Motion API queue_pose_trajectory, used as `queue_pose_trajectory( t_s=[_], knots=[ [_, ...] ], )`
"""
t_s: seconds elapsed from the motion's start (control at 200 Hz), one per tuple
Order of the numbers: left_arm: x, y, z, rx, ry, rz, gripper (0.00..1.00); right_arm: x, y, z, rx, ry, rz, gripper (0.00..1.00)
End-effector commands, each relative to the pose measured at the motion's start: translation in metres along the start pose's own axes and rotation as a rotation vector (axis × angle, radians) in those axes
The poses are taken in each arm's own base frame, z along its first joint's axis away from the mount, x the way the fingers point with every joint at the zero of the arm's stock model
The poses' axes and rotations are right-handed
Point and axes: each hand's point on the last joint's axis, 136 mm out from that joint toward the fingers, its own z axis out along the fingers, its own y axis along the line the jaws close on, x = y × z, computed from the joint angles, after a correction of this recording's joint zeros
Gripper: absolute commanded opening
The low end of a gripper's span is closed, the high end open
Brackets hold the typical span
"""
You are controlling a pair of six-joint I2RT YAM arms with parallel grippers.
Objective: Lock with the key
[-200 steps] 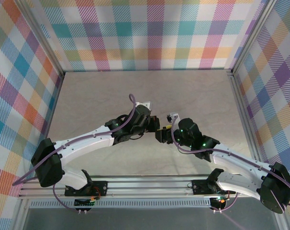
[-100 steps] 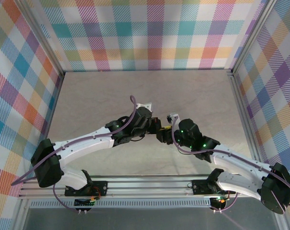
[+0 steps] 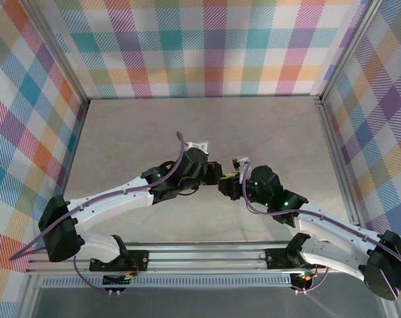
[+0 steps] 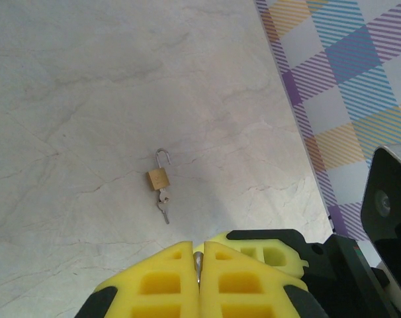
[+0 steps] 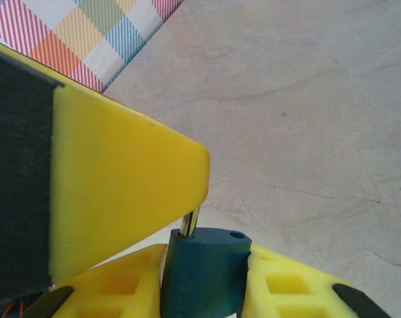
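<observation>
Right fingers (image 5: 293, 285) clamp the teal padlock (image 5: 204, 268) to brace it — left fingers (image 4: 164, 281) pinch shut on its metal stem (image 5: 188, 222), key or shackle unclear.

Pale marble-look table (image 4: 81, 93); lying flat on it, around the middle of the left wrist view, is a little brass padlock (image 4: 159, 178), shackle open, small key (image 4: 164, 208) touching just below.

Brass padlock (image 4: 159, 179), blue piece (image 5: 204, 271), plaid walls (image 3: 214, 46)

blue piece (image 5: 204, 271): base cut off | metal stem (image 5: 189, 224): hidden behind yellow pad (image 5: 121, 179)
</observation>
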Motion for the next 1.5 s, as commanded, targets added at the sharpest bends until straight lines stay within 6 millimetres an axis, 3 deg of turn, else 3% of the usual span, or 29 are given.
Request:
queue_pose_trajectory(
  t_s=[0.0, 0.36, 0.45, 0.54, 0.675, 0.78, 1.265, 1.495],
  knots=[
    [-0.013, -0.007, -0.017, 0.000, -0.037, 0.024, 0.00, -0.001, 0.001, -0.002, -0.014, -0.018, -0.021, 0.25],
    [-0.014, -0.008, -0.016, -0.007, -0.032, 0.045, 0.00, -0.001, 0.009, -0.005, -0.058, -0.024, -0.028, 0.25],
    [-0.009, -0.001, -0.016, -0.044, -0.010, 0.060, 0.00, -0.003, 0.011, -0.006, -0.069, -0.029, -0.034, 0.24],
    [-0.009, 0.003, -0.016, -0.066, -0.005, 0.075, 0.00, -0.003, 0.015, -0.007, -0.093, -0.026, -0.035, 0.33],
    [-0.005, 0.012, -0.015, -0.126, 0.023, 0.116, 0.00, -0.003, 0.019, -0.008, -0.110, -0.024, -0.031, 0.57],
    [-0.004, 0.021, -0.015, -0.179, 0.040, 0.153, 0.00, -0.005, 0.018, -0.012, -0.106, -0.036, -0.037, 0.63],
    [-0.006, 0.025, -0.004, -0.262, 0.092, 0.193, 0.00, 0.002, 0.023, 0.003, -0.130, 0.002, -0.009, 0.58],
    [-0.010, 0.030, 0.004, -0.315, 0.080, 0.174, 0.00, 0.001, 0.006, 0.016, 0.017, 0.003, 0.045, 0.49]
  ],
)
